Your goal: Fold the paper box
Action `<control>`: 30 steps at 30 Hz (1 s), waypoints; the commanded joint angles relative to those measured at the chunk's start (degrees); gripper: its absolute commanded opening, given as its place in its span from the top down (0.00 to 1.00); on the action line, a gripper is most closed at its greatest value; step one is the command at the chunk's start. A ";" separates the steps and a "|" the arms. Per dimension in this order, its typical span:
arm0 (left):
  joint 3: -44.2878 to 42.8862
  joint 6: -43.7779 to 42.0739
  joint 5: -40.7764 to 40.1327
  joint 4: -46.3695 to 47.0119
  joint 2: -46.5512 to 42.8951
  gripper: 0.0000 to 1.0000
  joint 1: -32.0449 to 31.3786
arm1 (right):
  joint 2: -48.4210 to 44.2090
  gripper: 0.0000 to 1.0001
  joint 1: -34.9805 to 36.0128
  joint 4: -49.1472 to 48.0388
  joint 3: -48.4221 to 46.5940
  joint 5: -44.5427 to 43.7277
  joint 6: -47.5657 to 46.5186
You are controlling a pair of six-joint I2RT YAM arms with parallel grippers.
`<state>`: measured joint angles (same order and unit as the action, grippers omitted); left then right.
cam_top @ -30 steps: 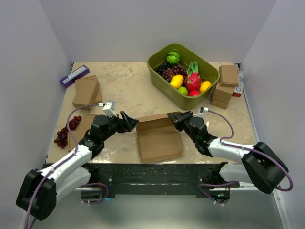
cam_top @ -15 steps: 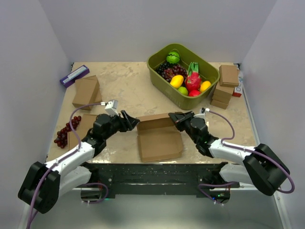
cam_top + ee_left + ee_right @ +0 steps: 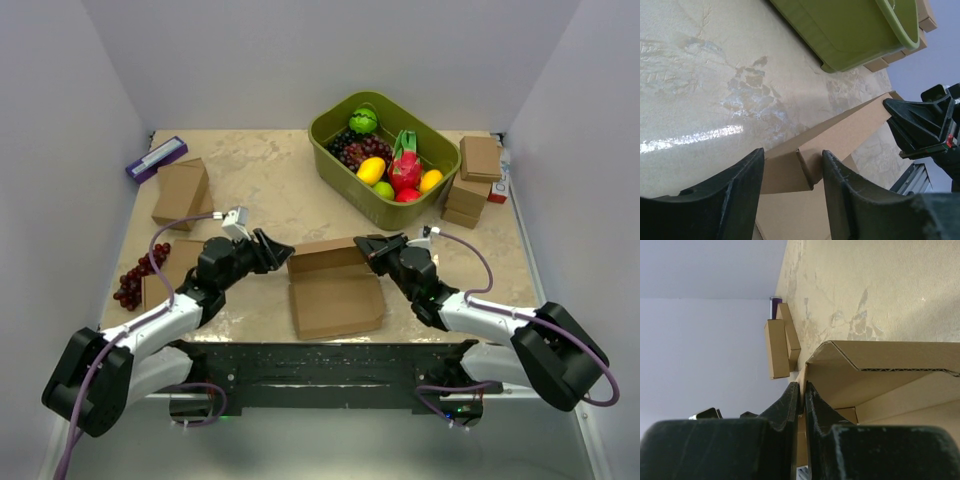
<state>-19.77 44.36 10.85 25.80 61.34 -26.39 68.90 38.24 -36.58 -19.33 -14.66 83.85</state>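
Nudged rightward, the left gripper [image 3: 281, 250] meets the paper box [image 3: 335, 295] at the overhead frame's centre, its wrist view shows jaws spread astride the rear wall's corner at lower centre, and the right wrist view shows the right gripper [image 3: 802, 390] pinching that wall.

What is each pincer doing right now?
Left pincer: open, straddling a wall of the paper box.
Right pincer: closed on the paper box.
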 commanded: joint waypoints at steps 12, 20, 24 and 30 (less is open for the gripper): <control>0.35 -1.20 1.54 3.91 2.55 0.63 -1.29 | -12.29 0.35 0.08 18.28 0.26 -3.54 -18.80; 0.26 -1.56 0.93 3.55 2.82 0.64 -1.56 | -20.03 0.38 1.92 23.92 6.05 -4.24 -30.32; 0.08 -1.91 0.84 3.38 3.17 0.65 -1.82 | -20.66 0.41 3.42 26.20 5.89 -6.78 -34.01; -0.09 -2.43 0.57 3.03 3.35 0.65 -2.00 | -12.05 0.42 3.69 27.70 -0.09 -9.25 -39.99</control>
<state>-19.16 44.25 11.75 31.24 63.66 -27.86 52.90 41.63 -9.78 -14.72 -19.97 49.74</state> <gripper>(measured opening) 0.356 0.581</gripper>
